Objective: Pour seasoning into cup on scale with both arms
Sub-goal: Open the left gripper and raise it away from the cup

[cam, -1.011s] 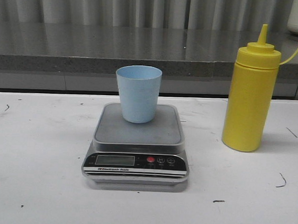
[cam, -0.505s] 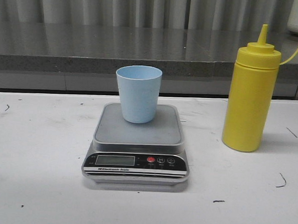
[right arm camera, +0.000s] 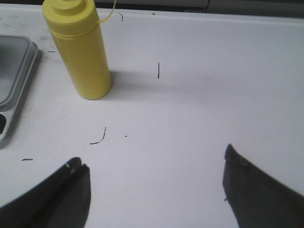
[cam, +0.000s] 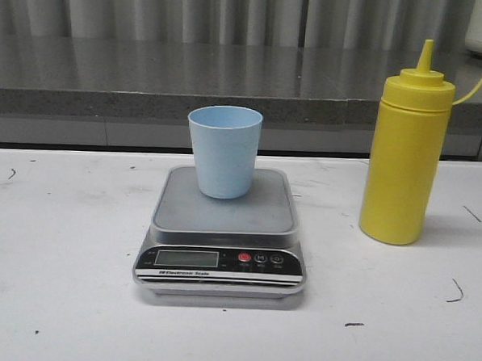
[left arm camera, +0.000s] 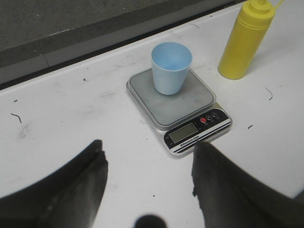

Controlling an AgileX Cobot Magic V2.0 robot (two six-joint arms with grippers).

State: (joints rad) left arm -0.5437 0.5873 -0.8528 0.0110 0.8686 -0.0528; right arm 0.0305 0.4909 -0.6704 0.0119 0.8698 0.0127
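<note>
Seasoning [right arm camera: 80,52] stands upright on the white table [right arm camera: 199,104] ahead of my right gripper [right arm camera: 154,183], whose two dark fingers [right arm camera: 259,190] are spread wide apart with nothing between them, hovering over bare tabletop. The bottle is yellow, tall, with a pointed nozzle and a thin yellow tether curling off its cap. It is well apart from my right fingers, and I touch nothing.

My left gripper [left arm camera: 149,178] hangs likewise with its fingers [left arm camera: 71,185] parted and empty, above the table on the near side of the scale [left arm camera: 178,102]. Beyond those fingers the scale lies flat, its black front panel with display and red button turned toward me. The cup [left arm camera: 171,67], pale blue and upright, sits on the grey platform toward its far edge, mouth open upward.

From the front, the cup [cam: 223,150] rests on the rear part of the scale [cam: 222,228], and the seasoning [cam: 406,153] stands to the right of the scale, near it but not touching, on the table [cam: 58,284]. Neither gripper shows in that view. A few small dark marks dot the tabletop.
</note>
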